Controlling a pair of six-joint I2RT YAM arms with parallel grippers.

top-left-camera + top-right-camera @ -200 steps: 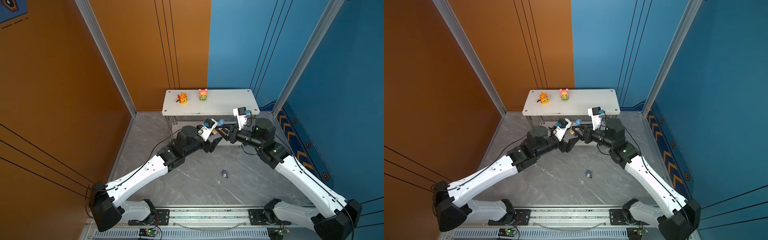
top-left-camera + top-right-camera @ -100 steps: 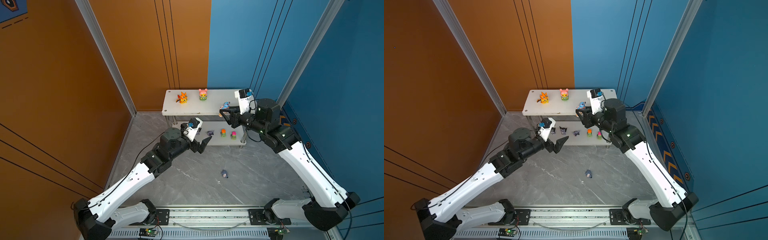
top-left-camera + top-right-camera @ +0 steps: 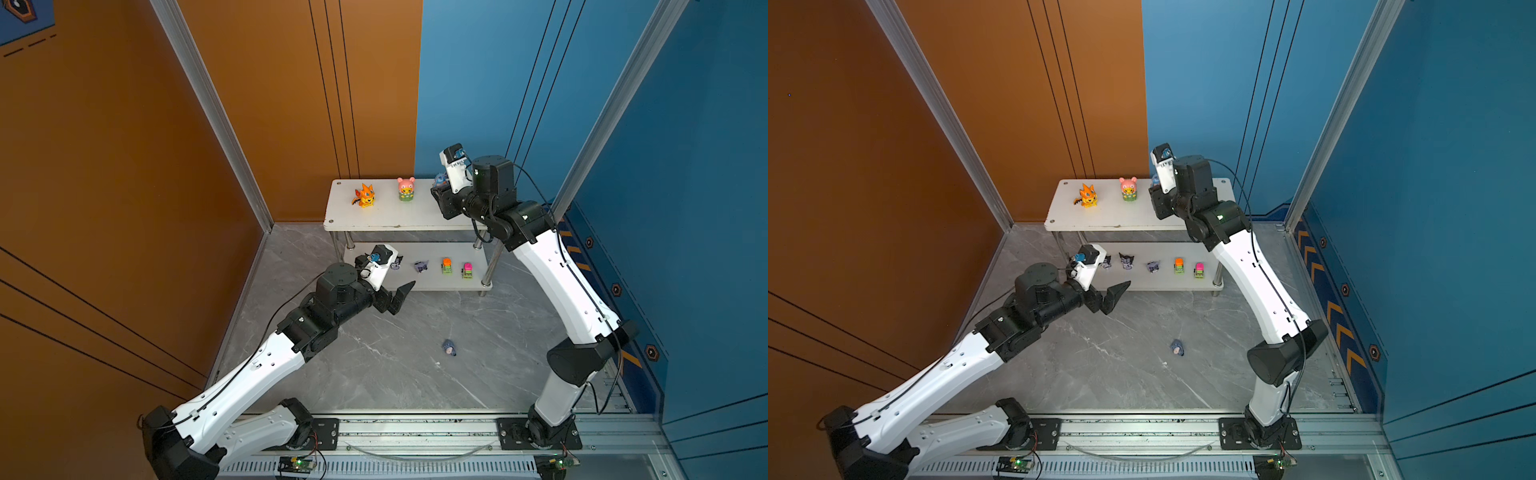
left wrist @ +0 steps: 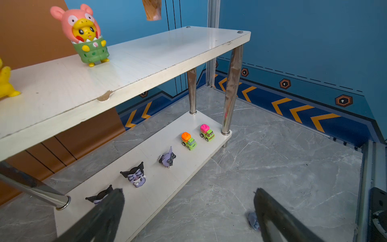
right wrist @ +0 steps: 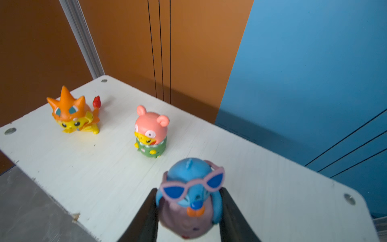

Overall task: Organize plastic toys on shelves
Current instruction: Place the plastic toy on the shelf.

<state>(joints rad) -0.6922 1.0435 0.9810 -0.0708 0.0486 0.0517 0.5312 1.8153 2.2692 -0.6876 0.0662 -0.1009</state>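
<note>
1. The right gripper (image 5: 188, 201) is clamped on the blue toy (image 5: 189, 174), with one finger pressed to each flank. The toy, fitted with pink sunglasses, is held upright.
2. The blue toy is held over the top board (image 5: 94, 167) of the shelves (image 3: 386, 216), toward the board's right half and near the pink toy (image 5: 151, 131). Whether its base touches the board cannot be told.
3. The dragon (image 5: 73, 113) and the pink toy are stood on the same board, apart from each other, with the dragon nearer the left end.
4. Five toys are lined up in a row on the lower board (image 4: 150, 188). Three horned toys (image 4: 136, 175) are placed at the left, followed by the orange-topped car (image 4: 188, 140), and the pink-topped car (image 4: 206, 132) is set at the right end.
5. The left gripper (image 4: 188, 192) is seen with its jaws spread wide and nothing between them. It is held above the floor (image 3: 374, 365), just in front of the lower board's left end.
6. A grey toy (image 3: 449, 347) is seen lying on the floor, well apart from the shelves, between the two arms.
</note>
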